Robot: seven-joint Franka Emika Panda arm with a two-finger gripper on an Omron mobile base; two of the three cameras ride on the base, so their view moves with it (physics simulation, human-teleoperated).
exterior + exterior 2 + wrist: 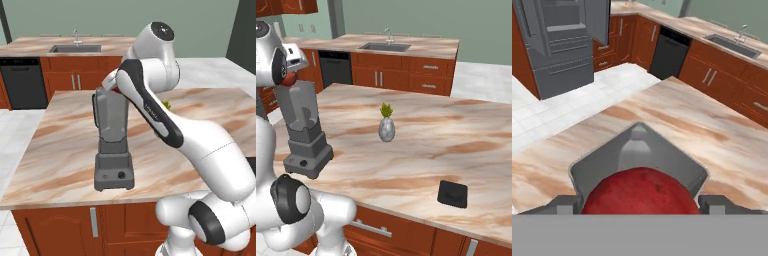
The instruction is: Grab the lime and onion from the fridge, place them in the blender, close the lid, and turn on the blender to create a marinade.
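Hand view: onion over open jar

Claw (640,207) grasping the onion (639,192), poised directly above the blender (113,142) jar mouth on the bench (456,130). Step: onion drop-off. Next: release it straight down. Lid (452,193) lies at 4 o'clock on the bench, well apart.
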